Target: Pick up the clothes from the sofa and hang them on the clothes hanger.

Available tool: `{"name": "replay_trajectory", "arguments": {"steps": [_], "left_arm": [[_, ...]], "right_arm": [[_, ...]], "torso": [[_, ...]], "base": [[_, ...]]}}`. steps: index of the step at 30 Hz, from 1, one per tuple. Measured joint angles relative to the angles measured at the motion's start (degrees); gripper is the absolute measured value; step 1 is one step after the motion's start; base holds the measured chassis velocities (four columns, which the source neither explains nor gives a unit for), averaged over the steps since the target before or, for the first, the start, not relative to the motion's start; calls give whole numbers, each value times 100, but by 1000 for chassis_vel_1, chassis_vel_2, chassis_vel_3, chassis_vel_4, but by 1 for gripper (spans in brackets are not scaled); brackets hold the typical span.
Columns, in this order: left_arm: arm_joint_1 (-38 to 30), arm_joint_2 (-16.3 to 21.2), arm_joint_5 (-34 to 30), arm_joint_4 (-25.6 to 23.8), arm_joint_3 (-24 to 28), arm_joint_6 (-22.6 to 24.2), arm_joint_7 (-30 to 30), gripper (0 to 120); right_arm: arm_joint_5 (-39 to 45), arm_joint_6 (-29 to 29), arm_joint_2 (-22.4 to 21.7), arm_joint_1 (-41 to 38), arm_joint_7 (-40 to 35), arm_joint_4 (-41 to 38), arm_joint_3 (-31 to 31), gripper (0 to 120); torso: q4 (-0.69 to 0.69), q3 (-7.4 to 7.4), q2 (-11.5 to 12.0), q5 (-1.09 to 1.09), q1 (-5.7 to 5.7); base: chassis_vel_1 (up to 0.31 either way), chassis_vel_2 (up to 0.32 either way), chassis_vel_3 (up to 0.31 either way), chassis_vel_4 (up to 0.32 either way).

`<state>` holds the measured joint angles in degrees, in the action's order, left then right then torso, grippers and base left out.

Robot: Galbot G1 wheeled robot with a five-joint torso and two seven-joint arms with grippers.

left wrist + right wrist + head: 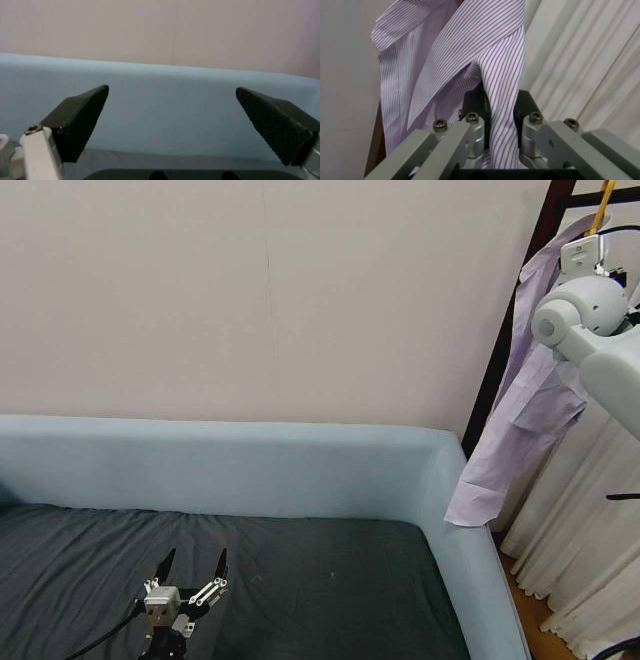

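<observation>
A lilac striped shirt hangs at the right beside a dark wooden clothes rack, just past the sofa's end. My raised right arm reaches up to it. In the right wrist view my right gripper is shut on a fold of the striped shirt, which drapes above and between the black fingers. My left gripper hovers low over the sofa's dark seat, open with nothing in it. Its two black pads stand wide apart, facing the backrest.
The light blue sofa with a dark grey seat cushion spans the view under a plain wall. White curtains hang at the right behind the rack. A yellow piece shows at the rack's top.
</observation>
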<state>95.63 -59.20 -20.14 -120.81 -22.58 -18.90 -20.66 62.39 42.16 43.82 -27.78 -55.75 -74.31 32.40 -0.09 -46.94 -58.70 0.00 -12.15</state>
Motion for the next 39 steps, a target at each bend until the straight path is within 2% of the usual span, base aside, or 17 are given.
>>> {"name": "replay_trajectory", "arguments": {"steps": [4, 6, 8, 10, 15, 17, 19, 21, 22, 27, 28, 32, 34, 37, 38, 39], "left_arm": [[0, 0, 0, 0, 0, 0, 0, 100], [0, 0, 0, 0, 0, 0, 0, 100], [0, 0, 0, 0, 0, 0, 0, 100], [0, 0, 0, 0, 0, 0, 0, 100], [0, 0, 0, 0, 0, 0, 0, 100], [0, 0, 0, 0, 0, 0, 0, 100], [0, 0, 0, 0, 0, 0, 0, 100], [0, 0, 0, 0, 0, 0, 0, 100], [0, 0, 0, 0, 0, 0, 0, 100], [0, 0, 0, 0, 0, 0, 0, 100], [0, 0, 0, 0, 0, 0, 0, 100], [0, 0, 0, 0, 0, 0, 0, 100], [0, 0, 0, 0, 0, 0, 0, 100], [0, 0, 0, 0, 0, 0, 0, 100], [0, 0, 0, 0, 0, 0, 0, 100], [0, 1, 0, 0, 0, 0, -3, 100]], "right_arm": [[44, 0, 25, -6, -40, 6, 0, 7], [59, 0, 28, -7, -52, 5, 0, 13], [86, 0, 22, -7, -56, -23, -4, 26], [93, 0, 14, -8, -56, -58, -12, 30], [96, -5, -85, 9, -11, -301, -13, 52], [96, -6, -109, 20, 2, -351, -13, 55], [93, -10, -145, 31, 25, -446, -22, 66], [68, -16, -193, 43, 88, -657, -94, 74], [68, -16, -193, 43, 88, -657, -94, 74], [124, -157, -446, 64, 349, -1460, -430, 94], [124, -157, -446, 64, 349, -1460, -430, 94], [129, -249, -701, 90, 612, -1856, -561, 100], [126, -674, -1041, 342, 1098, -2372, -871, 100], [231, -1354, -1665, 1243, 1873, -3135, -1761, 100], [231, -1354, -1665, 1243, 1873, -3135, -1761, 100], [218, -1622, -1962, 1812, 2181, -3405, -2302, 100]], "torso": [[0, 0, 0, 0, 0], [0, 0, 0, -1, 0], [0, 0, 0, 0, 0], [-1, 0, 0, 0, 0], [0, 1, 0, 0, 0], [0, 0, -1, 0, 0], [0, 0, 0, 0, 0], [0, 0, 0, 0, 0], [0, 0, 0, 0, 0], [1, 0, 0, -1, 0], [1, 0, 0, -1, 0], [0, 1, -1, -1, 0], [0, 1, 0, -1, 0], [2, 1, 0, 0, 0], [2, 1, 0, 0, 0], [1, 1, 0, 2, 0]], "base": [[0, 0, 0, 0], [0, 0, 0, 0], [0, 0, 0, 0], [0, 0, 0, 0], [0, 0, 0, 0], [0, 0, 0, 0], [0, 0, 0, 0], [0, 0, 0, 0], [0, 0, 0, 0], [0, 0, 0, 0], [0, 0, 0, 0], [0, 0, 0, 0], [0, 0, 0, 0], [0, 0, 0, 0], [0, 0, 0, 0], [0, 0, 0, 0]]}}
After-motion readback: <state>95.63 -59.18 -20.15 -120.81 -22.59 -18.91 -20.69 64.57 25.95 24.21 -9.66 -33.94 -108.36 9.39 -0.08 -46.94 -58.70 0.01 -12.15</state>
